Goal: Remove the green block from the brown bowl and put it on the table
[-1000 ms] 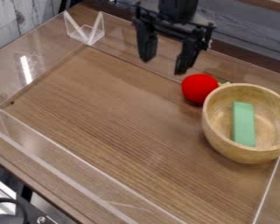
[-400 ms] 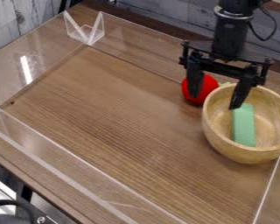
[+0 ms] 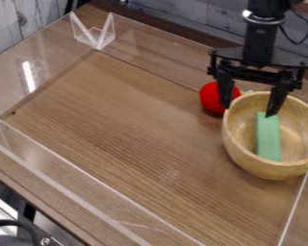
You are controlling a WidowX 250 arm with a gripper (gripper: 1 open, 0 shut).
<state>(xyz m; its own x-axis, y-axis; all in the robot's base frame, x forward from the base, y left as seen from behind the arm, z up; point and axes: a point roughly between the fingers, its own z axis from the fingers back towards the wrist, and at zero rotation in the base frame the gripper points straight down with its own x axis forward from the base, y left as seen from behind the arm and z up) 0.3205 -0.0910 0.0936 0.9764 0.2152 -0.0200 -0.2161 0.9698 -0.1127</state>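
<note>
Green block (image 3: 269,135) lies in the brown bowl (image 3: 242,154) beneath the spread claw (image 3: 257,97)

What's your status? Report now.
Tool open, above tan wooden bowl's rim. Flat light green block lies inside, ungrasped. Red ball beside bowl.

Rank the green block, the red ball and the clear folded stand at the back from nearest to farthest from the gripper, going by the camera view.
From the gripper:
1. Green block, just below it, inside the brown bowl.
2. Red ball, to its left, beside the bowl.
3. Clear folded stand, far left at the back.
</note>
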